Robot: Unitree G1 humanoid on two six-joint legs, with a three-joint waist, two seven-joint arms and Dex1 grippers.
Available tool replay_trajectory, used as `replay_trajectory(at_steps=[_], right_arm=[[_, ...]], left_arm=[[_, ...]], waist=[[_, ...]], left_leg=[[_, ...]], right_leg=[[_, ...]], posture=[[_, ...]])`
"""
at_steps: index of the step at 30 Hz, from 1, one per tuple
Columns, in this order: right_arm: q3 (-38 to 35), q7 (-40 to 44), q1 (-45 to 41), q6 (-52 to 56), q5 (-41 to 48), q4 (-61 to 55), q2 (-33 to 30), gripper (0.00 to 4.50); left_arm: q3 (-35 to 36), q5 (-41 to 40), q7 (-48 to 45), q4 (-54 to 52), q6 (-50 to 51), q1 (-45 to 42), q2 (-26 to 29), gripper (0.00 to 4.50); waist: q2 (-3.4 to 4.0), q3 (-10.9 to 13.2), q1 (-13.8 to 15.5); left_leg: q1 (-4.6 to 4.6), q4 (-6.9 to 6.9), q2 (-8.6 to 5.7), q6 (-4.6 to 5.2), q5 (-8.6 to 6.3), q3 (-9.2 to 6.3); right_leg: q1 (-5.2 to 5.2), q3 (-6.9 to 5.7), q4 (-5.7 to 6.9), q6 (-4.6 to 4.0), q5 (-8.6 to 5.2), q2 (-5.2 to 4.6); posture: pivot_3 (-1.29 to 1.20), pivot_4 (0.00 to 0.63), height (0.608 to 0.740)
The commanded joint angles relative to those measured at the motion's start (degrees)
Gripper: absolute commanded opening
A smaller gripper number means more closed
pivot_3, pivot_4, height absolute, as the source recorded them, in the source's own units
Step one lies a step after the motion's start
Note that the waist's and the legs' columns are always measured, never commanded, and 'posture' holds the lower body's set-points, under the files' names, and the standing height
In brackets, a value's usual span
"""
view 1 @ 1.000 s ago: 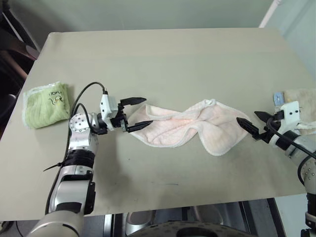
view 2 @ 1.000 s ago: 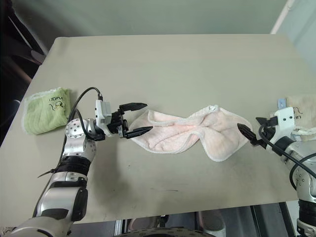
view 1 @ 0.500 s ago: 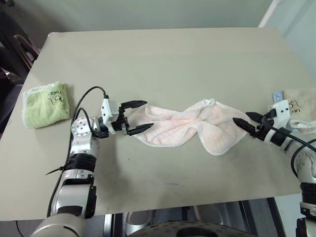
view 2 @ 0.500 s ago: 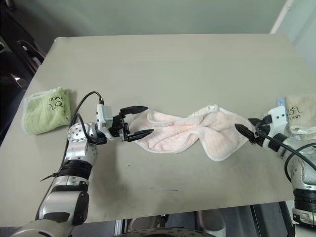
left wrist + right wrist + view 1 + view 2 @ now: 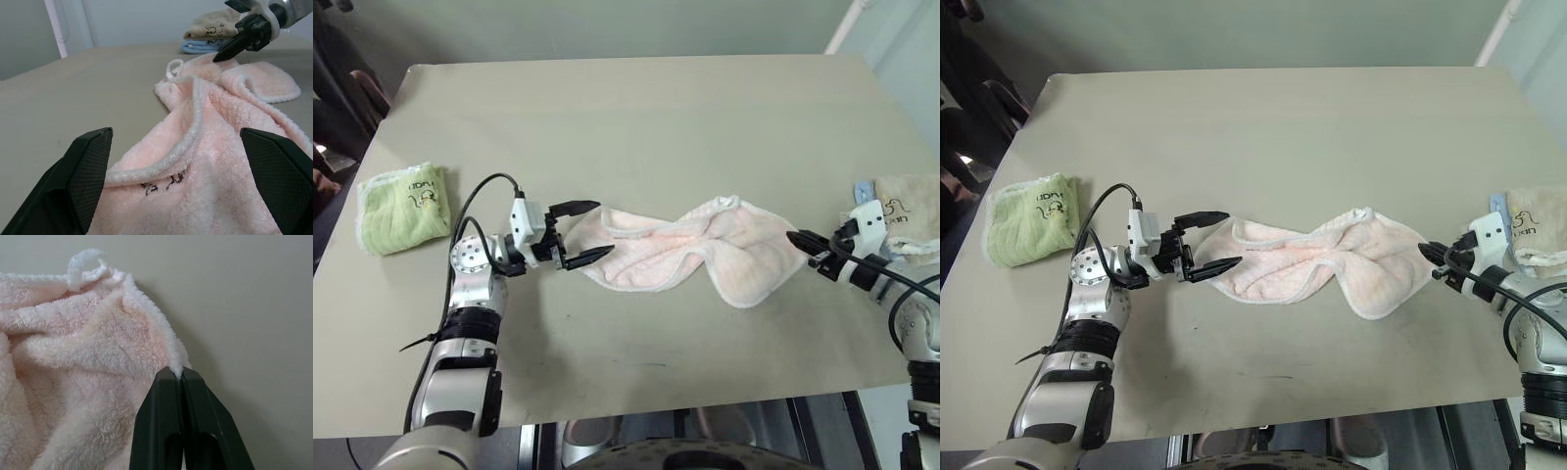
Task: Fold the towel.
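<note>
One dark logo (unreadable) marks the towel (image 5: 210,161); right pincer (image 5: 182,377) pinches its edge, left pincer (image 5: 587,231) gapes wide.

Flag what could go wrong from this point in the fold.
The right tool is shut on only the thin whitish edge of the towel, so a pull may slip it free. The left tool stands open around the other end; lifting now would drag the bunched towel one-sided.

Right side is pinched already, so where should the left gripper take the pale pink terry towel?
Grip the pale pink terry towel at its near whitish hem by the dark logo, coming level from the robot's left; that edge lies between the open left gripper fingers.
</note>
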Motion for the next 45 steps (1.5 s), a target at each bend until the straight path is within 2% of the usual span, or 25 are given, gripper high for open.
replay_trajectory(at_steps=[1,12,17,30,33,35,36,43,44,45], right_arm=[[-2.8,0.5,-0.2,0.2,1.2,-5.5,-2.0,0.03],[-6.9,1.4,-2.0,7.5,7.9,-21.0,-8.7,0.03],[-7.9,1.2,-3.8,9.7,10.1,-24.5,-11.4,0.03],[-8.3,0.9,-4.3,11.5,11.9,-27.5,-13.9,0.03],[-8.3,1.0,-4.0,11.2,11.8,-27.0,-13.9,0.00],[-8.1,1.1,-3.6,10.9,11.4,-26.7,-13.8,0.00],[-8.0,1.1,-3.5,10.8,11.3,-26.6,-13.8,0.00],[-7.8,0.9,-3.4,10.8,11.4,-27.0,-13.4,0.00],[-7.9,0.9,-3.3,10.9,11.5,-27.0,-13.4,0.00],[-8.0,0.9,-3.2,10.9,11.5,-27.1,-13.4,0.00]], left_arm=[[0.8,0.4,0.1,1.0,-2.0,-1.4,0.4,4.50],[-2.1,3.3,-2.7,6.0,-6.0,-5.2,-1.9,4.50],[-3.2,5.2,-3.1,9.8,-8.6,-7.9,-3.2,4.50],[-4.1,11.5,-2.5,22.7,-18.2,-14.1,-1.3,4.50],[-3.8,12.1,-1.8,24.4,-19.0,-15.1,-1.4,3.93],[-3.8,12.5,-1.5,25.2,-19.4,-15.6,-1.4,3.31],[-3.6,12.5,-1.5,25.5,-19.5,-15.9,-1.4,2.82],[-3.1,12.1,-2.0,26.3,-19.2,-17.6,-1.6,0.31],[-3.2,12.1,-2.3,26.3,-19.2,-17.6,-1.6,0.03],[-3.2,12.1,-2.6,26.2,-19.1,-17.6,-1.6,0.03]], waist=[[0.00,0.0,0.0],[0.00,0.0,0.1],[0.00,0.0,0.1],[0.00,0.0,0.2],[0.00,0.0,0.2],[0.00,0.0,0.2],[0.00,0.0,0.2],[0.00,0.0,0.2],[0.00,0.0,0.2],[0.00,0.0,0.2]], left_leg=[[0.00,0.00,0.01,0.00,0.00,0.00],[-0.04,0.02,-0.02,0.00,0.00,0.01],[-0.05,0.03,-0.02,0.01,0.01,0.01],[-0.09,0.02,-0.02,0.01,0.02,0.00],[-0.10,0.02,-0.02,0.01,0.01,0.01],[-0.12,0.02,-0.02,0.01,0.02,0.01],[-0.16,0.02,-0.02,0.01,0.02,0.00],[-0.29,0.05,-0.02,0.03,0.03,0.01],[-0.29,0.06,-0.02,0.03,0.03,0.01],[-0.29,0.06,-0.02,0.03,0.03,0.01]], right_leg=[[0.00,0.00,-0.01,-0.01,0.00,0.00],[0.01,0.00,-0.04,-0.07,-0.04,-0.01],[0.00,0.00,-0.04,-0.05,-0.03,0.00],[-0.03,0.00,-0.05,0.36,0.12,0.00],[-0.06,0.00,-0.05,0.40,0.14,-0.01],[-0.08,-0.01,-0.04,0.41,0.15,0.00],[-0.12,-0.01,-0.04,0.43,0.16,0.00],[-0.23,-0.01,-0.05,0.50,0.20,0.00],[-0.23,-0.01,-0.05,0.51,0.21,0.00],[-0.23,-0.01,-0.05,0.51,0.21,0.00]], posture=[[0.00,0.150,0.740],[0.00,0.150,0.740],[0.00,0.150,0.740],[0.00,0.150,0.740],[0.00,0.150,0.740],[0.00,0.150,0.740],[0.00,0.150,0.740],[0.00,0.150,0.740],[0.00,0.150,0.740],[0.00,0.150,0.740]])
